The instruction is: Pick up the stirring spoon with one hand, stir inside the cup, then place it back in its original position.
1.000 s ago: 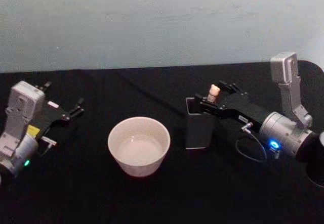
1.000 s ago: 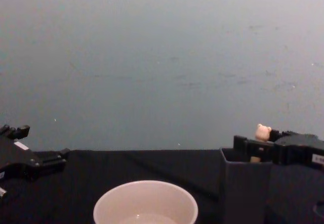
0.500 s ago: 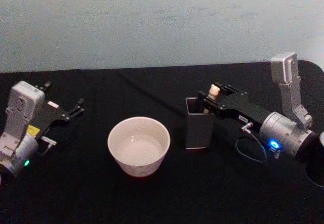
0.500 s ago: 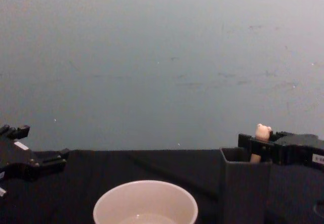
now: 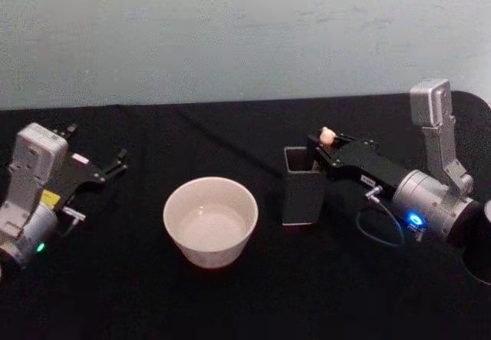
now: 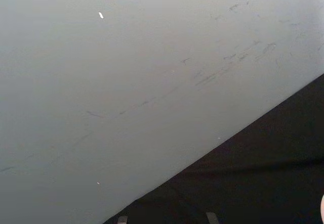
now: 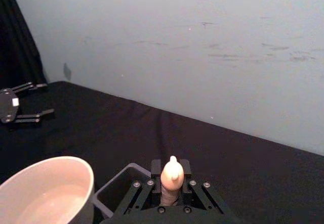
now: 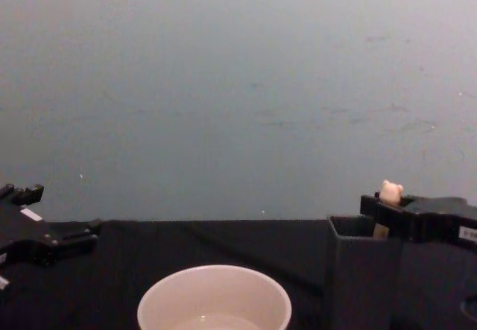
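Observation:
The stirring spoon (image 5: 327, 134) stands with its bear head (image 7: 172, 172) poking up at the right rim of the dark square holder (image 5: 303, 196), which is the original position. The spoon's lower part is hidden inside. My right gripper (image 5: 326, 150) is shut on the beige handle just under the bear head, level with the holder's top (image 8: 361, 229). The cream cup (image 5: 210, 221) sits left of the holder with nothing in it. My left gripper (image 5: 98, 142) rests open at the far left, well away from the cup.
A black cloth (image 5: 253, 302) covers the table, with a pale wall (image 5: 245, 33) right behind it. A grey cable (image 5: 380, 229) loops beside the right wrist. Bare cloth lies between the cup and the left gripper (image 8: 63, 209).
The right gripper has shifted slightly right with the spoon, toward the holder's right rim. The holder still stands upright. The left arm stayed put.

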